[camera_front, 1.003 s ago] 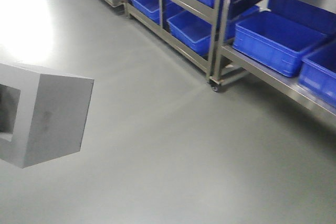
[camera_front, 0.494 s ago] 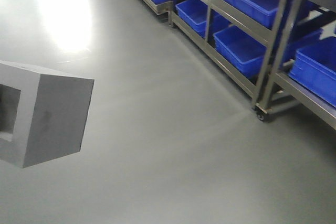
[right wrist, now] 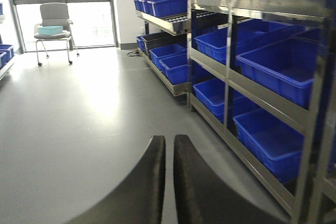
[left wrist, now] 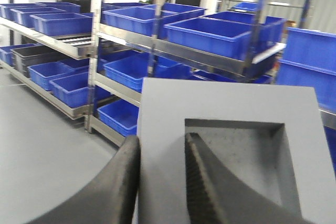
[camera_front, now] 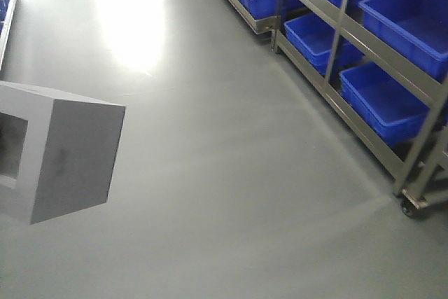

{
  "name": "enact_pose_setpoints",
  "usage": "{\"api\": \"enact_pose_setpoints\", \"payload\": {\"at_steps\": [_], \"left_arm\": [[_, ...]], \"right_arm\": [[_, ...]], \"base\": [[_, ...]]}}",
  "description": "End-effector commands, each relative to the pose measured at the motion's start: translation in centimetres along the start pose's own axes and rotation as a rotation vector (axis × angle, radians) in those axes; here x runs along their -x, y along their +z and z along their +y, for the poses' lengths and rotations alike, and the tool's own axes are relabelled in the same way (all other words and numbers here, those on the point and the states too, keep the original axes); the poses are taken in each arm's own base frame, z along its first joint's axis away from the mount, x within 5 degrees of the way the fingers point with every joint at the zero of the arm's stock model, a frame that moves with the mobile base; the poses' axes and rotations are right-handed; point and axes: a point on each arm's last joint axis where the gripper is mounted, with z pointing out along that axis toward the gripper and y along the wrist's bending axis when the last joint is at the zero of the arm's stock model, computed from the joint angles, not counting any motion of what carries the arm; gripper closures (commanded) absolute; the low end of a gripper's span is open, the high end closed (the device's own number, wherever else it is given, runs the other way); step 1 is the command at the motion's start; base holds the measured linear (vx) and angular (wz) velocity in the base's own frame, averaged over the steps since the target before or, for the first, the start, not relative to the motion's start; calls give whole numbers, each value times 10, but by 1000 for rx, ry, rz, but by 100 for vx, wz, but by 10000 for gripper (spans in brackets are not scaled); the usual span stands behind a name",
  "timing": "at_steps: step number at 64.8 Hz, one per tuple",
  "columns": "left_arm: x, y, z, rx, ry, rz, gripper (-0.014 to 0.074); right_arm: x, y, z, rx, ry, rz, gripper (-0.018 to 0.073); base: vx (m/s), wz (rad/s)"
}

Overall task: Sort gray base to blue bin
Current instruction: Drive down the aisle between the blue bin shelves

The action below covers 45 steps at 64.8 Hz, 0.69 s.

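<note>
Exterior front-facing frames show that the view has been swinging. Over the last second the steel rack (camera_front: 338, 19) has slid toward the right edge, and its castor (camera_front: 409, 208) has dropped low on that side. The gray base (camera_front: 59, 159) has kept its spot at the left, well apart from the rack. We read that as carrying rather than placing (the block rides along with the robot), so the task looks to be in its transport leg, with the drop not yet begun.

On the left wrist view the left gripper (left wrist: 161, 140) has its jaws pinching one wall of the gray base (left wrist: 231, 103), one finger outside and the other down in the square recess. The right gripper (right wrist: 169, 140) has its jaws pressed together on nothing, out over the floor (right wrist: 79, 119) beside the rack.

Every shelf of the rack carries blue crates. The blue bin (camera_front: 395, 106) on the lowest shelf shows a bare floor, and its neighbours look empty wherever we can see inside (the upper ones hide their floors). One dark bin (left wrist: 26, 56) sits among them. We cannot tell which blue one is meant.
</note>
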Motion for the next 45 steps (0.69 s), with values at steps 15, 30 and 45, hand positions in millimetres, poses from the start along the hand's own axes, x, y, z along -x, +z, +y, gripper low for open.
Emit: {"api": "enact_pose_setpoints", "payload": {"at_steps": [15, 30, 45], "left_arm": [[20, -2, -3, -11, -20, -134, 602], [20, -2, -3, -11, -20, -134, 602], [20, -2, -3, -11, -20, -134, 602]], "right_arm": [[9, -1, 0, 0, -13, -92, 564], [9, -1, 0, 0, -13, -92, 564], [9, -1, 0, 0, -13, -92, 564]], "base": [[51, 18], [50, 14], [50, 14]]}}
